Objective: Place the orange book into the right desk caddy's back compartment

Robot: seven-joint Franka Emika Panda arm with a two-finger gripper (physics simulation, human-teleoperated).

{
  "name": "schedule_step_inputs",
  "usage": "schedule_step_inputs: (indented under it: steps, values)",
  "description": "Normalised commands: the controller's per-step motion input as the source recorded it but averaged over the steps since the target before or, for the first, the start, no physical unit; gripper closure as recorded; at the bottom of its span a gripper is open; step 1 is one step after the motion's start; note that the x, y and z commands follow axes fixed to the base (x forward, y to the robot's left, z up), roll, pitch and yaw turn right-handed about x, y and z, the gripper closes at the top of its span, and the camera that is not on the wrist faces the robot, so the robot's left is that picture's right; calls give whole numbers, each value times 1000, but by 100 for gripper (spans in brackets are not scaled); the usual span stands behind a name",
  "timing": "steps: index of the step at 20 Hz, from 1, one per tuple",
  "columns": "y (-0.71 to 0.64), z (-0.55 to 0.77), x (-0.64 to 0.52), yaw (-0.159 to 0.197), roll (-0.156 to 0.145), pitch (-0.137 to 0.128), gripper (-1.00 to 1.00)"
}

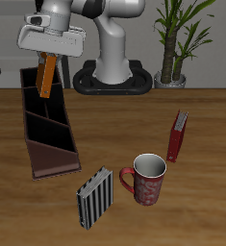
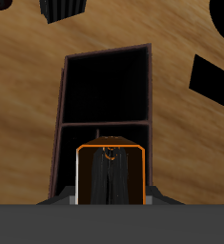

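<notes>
The claw (image 1: 47,56) is closed on the orange book (image 1: 46,75), gripping it by its upper end so that the book hangs down on edge, slightly tilted, clear of the worktop (image 1: 201,192). The book is above the far end of the right desk caddy (image 1: 45,130), over or just beside the back compartment (image 1: 33,85); from the exterior view it is hard to say whether its lower end has dipped below the compartment's rim.

The wrist view looks straight down the book (image 2: 111,172) (its orange edge frames a dark face, seen end on). Beyond it lie the caddy's dark open sections (image 2: 106,91), with a divider running crosswise just past the book's end. The claw's fingertips show there on either side of the book, just above the grey body at the frame's edge.

Nearer the worktop's front edge, the caddy's sloped low end points toward a grey-and-black striped block (image 1: 94,199), which stands close by but apart from it. A red mug (image 1: 146,178) with a white inside sits beside the block, and a dark red book (image 1: 178,135) stands on edge farther back. A potted plant (image 1: 176,43) stands behind the worktop, next to the robot's base.
</notes>
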Motion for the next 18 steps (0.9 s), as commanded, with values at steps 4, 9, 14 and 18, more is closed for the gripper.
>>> schedule_step_inputs:
  steps: [4,9,14,18]
  values:
    - [-79,-148,71,-24,-20,18,100]
    - [-22,-132,64,-2,-2,9,100]
    - [-30,-132,55,-7,-7,7,100]
    - [29,-137,53,5,9,19,100]
